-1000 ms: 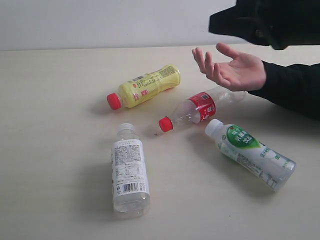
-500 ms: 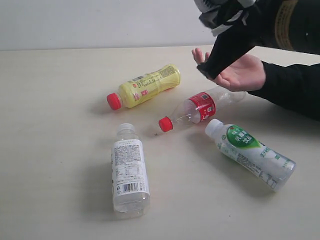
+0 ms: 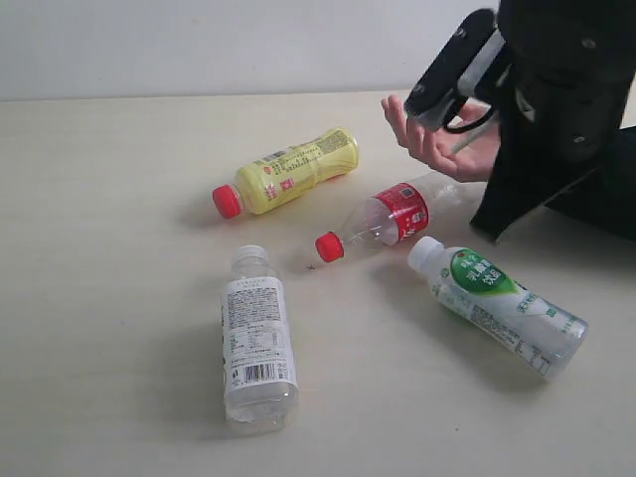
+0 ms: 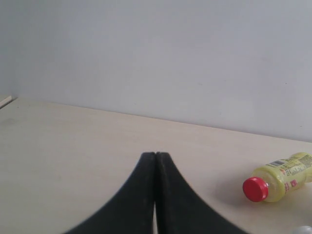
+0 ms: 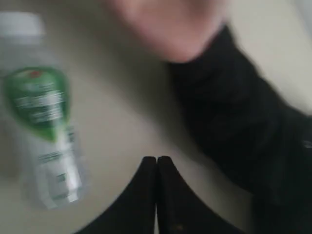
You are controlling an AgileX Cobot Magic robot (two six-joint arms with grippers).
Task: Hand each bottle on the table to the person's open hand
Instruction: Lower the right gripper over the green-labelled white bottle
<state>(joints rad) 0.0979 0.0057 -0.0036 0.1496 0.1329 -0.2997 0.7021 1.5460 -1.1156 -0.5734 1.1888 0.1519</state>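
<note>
Four bottles lie on the table [image 3: 99,248]: a yellow one with a red cap [image 3: 293,169], a clear one with red label and cap [image 3: 393,216], a clear one with a white label [image 3: 258,338], and a white-capped, green-labelled one [image 3: 497,303]. The person's open hand [image 3: 434,144] is at the back right, partly covered by my right arm. My right gripper [image 3: 485,227] points down between the green bottle [image 5: 41,122] and the black sleeve [image 5: 234,122]; it is shut [image 5: 156,160] and holds nothing. My left gripper [image 4: 155,155] is shut and empty, with the yellow bottle [image 4: 278,178] beyond it to one side.
A pale wall runs behind the table's far edge [image 3: 199,96]. The person's forearm in a black sleeve [image 3: 606,199] rests along the right side. Bare tabletop stretches over the left third of the exterior view.
My right arm has swung down from the top right corner, across the front of the person's hand, and now its tip is low by the sleeve. The bottles have not moved.
</note>
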